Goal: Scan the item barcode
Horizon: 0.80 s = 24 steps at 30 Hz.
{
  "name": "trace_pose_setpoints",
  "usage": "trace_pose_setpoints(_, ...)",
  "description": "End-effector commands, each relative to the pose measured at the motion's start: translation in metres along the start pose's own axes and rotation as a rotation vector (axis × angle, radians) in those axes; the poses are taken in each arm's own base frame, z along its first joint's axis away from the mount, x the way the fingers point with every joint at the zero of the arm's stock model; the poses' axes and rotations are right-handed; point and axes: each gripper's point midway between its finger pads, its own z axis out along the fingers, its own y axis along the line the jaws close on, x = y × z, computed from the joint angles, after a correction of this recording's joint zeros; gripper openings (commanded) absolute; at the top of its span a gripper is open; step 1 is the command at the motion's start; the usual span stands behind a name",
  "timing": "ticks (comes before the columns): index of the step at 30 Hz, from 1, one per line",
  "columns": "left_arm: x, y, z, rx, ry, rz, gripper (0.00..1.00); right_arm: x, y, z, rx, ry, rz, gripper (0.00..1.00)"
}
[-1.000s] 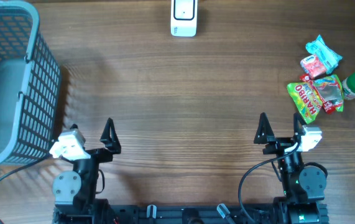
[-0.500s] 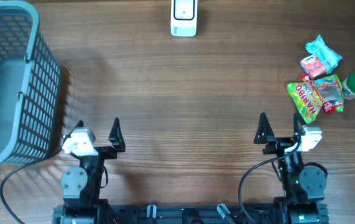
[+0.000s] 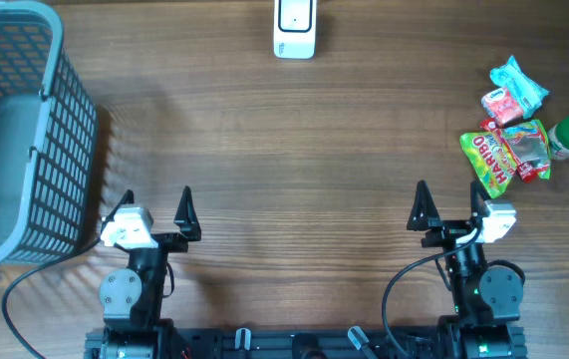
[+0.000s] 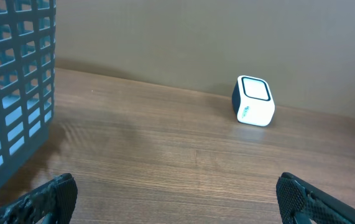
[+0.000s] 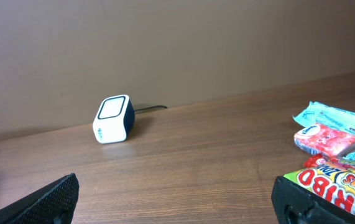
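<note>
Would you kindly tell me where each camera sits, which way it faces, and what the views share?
Overhead: above the table, looking down on basket, scanner, snack packets; left end effector and right end effector show.
Left wrist: on the left arm, facing scanner and basket; its open fingertips show.
Right wrist: on the right arm, facing scanner and Haribo bag; its open fingertips show.
Shared: every view shows the scanner.

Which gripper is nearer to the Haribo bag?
Right. The right gripper, open, sits a short way from the Haribo bag, nearer the robot's base; the left gripper, also open, is far off on the other side, beside the basket.
</note>
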Motion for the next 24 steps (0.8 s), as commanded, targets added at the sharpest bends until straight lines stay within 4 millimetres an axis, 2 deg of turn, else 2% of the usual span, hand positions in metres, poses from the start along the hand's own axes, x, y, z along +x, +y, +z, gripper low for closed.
trace_pose_setpoints(1, 0.002, -0.001, 0.000, 0.010, -0.002, 0.024, 1.00, -0.004, 0.000, -0.001, 0.005, -0.018, 0.001, 1.00)
trace_pose_setpoints(11, 0.003, -0.013, 0.000, 0.081, 0.004, 0.113, 1.00, -0.004, 0.000, -0.001, 0.005, -0.018, 0.001, 1.00)
trace_pose_setpoints(24, 0.003, -0.012, 0.000, 0.079, 0.000, 0.124, 1.00, -0.004, 0.000, -0.001, 0.005, -0.018, 0.001, 1.00)
